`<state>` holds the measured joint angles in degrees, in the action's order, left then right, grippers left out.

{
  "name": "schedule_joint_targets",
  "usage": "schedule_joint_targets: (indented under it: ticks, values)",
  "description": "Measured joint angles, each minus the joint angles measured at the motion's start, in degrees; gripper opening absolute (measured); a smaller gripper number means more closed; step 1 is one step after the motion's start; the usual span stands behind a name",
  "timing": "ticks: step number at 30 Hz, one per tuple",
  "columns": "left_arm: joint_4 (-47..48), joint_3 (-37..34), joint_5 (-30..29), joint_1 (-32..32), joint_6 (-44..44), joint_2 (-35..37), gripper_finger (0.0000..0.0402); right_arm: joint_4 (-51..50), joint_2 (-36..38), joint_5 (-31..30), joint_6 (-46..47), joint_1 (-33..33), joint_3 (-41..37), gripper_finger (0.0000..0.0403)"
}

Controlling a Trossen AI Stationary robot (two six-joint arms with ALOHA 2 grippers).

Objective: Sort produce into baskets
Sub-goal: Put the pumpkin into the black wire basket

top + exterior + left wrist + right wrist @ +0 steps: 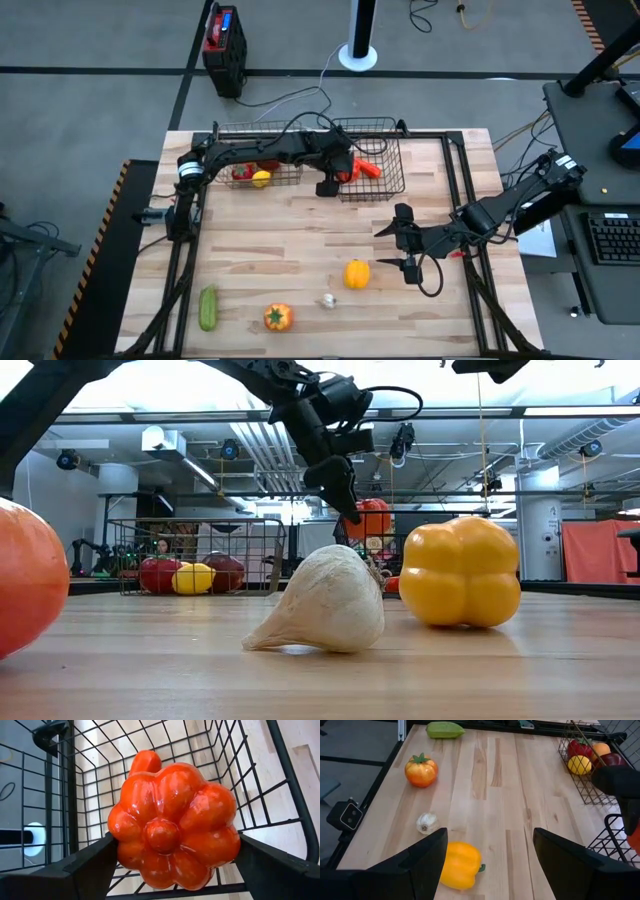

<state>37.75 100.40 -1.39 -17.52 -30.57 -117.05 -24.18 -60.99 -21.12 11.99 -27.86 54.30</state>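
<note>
Left arm placing orange pepper in the right-hand basket; right arm waiting over yellow pepper.

Left gripper (342,176) has its fingers spread wide around an orange pepper (174,825), held above the right basket (392,180), a carrot (367,168) just beyond it at 3 o'clock. Judgement: lower until the pepper is inside the mesh walls, release clear of the carrot, then lift straight up so the fingers miss the rim. Right gripper (409,246) hovers open and empty, yellow pepper (357,273) near it at 8 o'clock. Left basket (225,135) holds a tomato (241,172) and lemon (261,179). Garlic (327,300), tomato-like piece (278,317), cucumber (207,306) still on the table (300,235).
</note>
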Motion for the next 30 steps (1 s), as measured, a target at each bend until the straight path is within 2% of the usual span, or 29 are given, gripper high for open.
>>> schedule_joint_targets:
  ticks: [18,30]
  values:
    - [-0.14,0.00,0.00,0.00,-0.32,-0.04,0.0349,-0.01,0.00,0.00,-0.02,0.00,0.00,0.0288]
    - [-3.09,0.11,0.18,0.22,0.00,-2.58,0.0349,-0.04,-0.02,0.00,-0.07,0.01,-0.20,0.0288]
